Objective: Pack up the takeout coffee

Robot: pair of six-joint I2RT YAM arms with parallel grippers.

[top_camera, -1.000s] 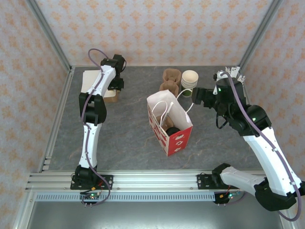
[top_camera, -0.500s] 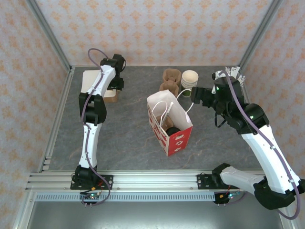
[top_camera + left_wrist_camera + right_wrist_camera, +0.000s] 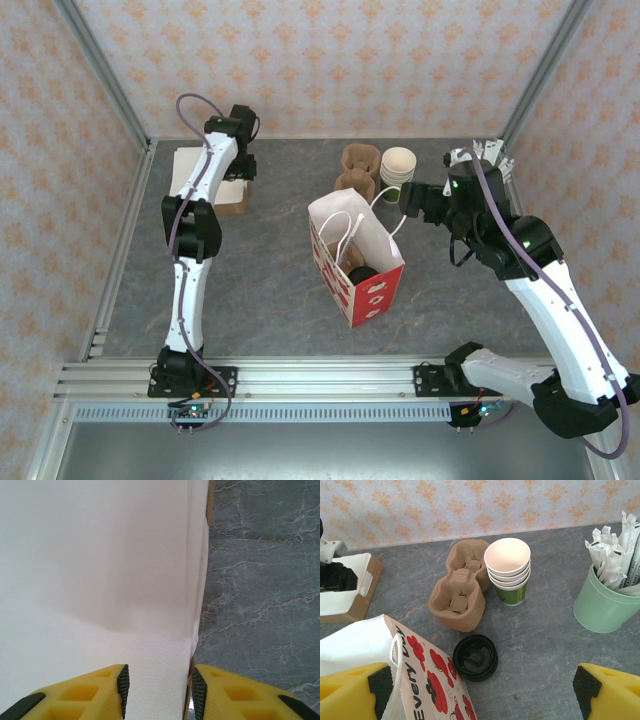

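So at this point the right gripper [image 3: 481,687] was spread wide with nothing between its fingers [image 3: 350,692], hanging above the grey table [image 3: 545,645]. A black cup lid lay on the table just ahead of that gap, a bit closer to the left finger than the right one. It was right beside the red-and-white paper bag [image 3: 435,680], maybe touching it, and I honestly couldn't tell from the wrist cam.

The bag sat under and ahead of the gripper's left finger, mouth open. From the top camera the bag [image 3: 370,290] had something dark and round [image 3: 362,273] down inside it, but I couldn't make out what.

Farther out ahead of the same gripper were a brown pulp cup carrier [image 3: 460,595] and a stack of lidless cups [image 3: 509,570] just to the right of it. Off toward the right finger was a pale green holder [image 3: 600,610] full of white wrapped sticks [image 3: 615,555].

The left gripper [image 3: 158,690] was way across the table, fingers a little apart. It was directly over the edge of a stack of white napkins [image 3: 100,580] in a brown tray [image 3: 357,607]. I didn't see it pinching anything, and whether it touched the napkins I couldn't tell.
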